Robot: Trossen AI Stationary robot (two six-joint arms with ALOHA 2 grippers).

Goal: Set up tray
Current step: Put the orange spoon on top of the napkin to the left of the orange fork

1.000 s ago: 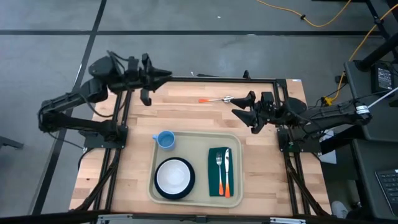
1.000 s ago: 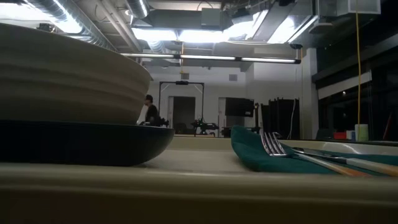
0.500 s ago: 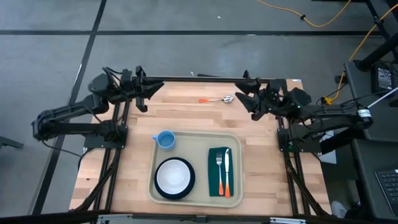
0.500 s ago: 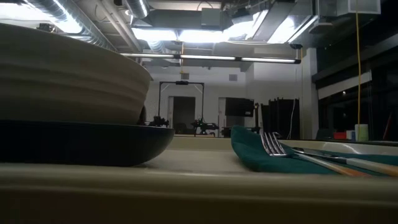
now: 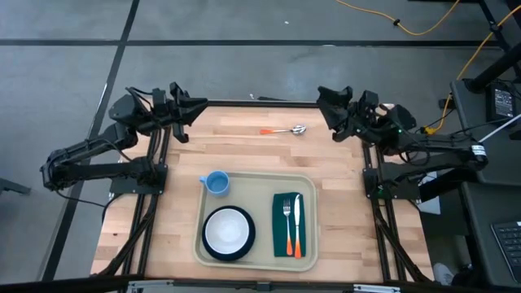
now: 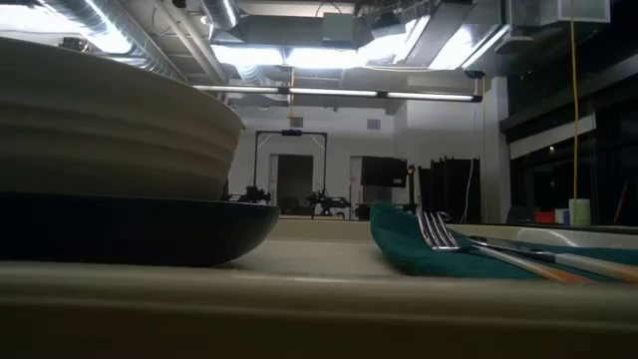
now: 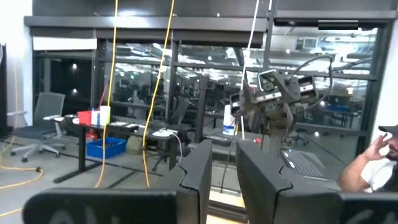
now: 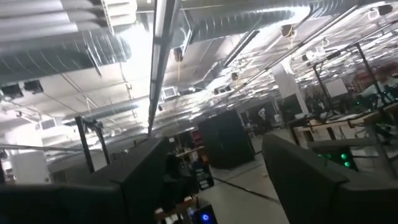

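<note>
On the near half of the wooden bench (image 5: 179, 203), the tray (image 5: 305, 220) is lying flat with its long sides running across the bench. Inside it, a blue cup (image 5: 216, 182) is sitting in the far left corner, and a white bowl (image 5: 228, 230) is resting on a dark plate (image 5: 247, 244) just in front of that cup. Toward the tray's right side a dark green napkin (image 5: 279, 224) is lying lengthwise, carrying a fork (image 5: 286, 218) and a knife (image 5: 297, 220) side by side, both with orange handles pointing to the near edge. Out on the bare wood, beyond the tray and well apart from it, a spoon (image 5: 285, 129) with an orange handle is lying near the far edge. The left end effector (image 5: 195, 106) is hovering over the far left corner of the bench, its fingers (image 7: 196, 180) standing nearly together with only a narrow gap and gripping nothing. The right end effector (image 5: 326, 102) is hanging over the far right corner, its fingers (image 8: 311, 180) spread wide apart and empty, pointing up toward the ceiling. Neither one is touching the tray or the spoon. From bench height, the bowl and plate are filling the left of the picture, with the napkin and fork tines to the right. A person (image 7: 373, 168) is sitting in the room beyond the bench.
</note>
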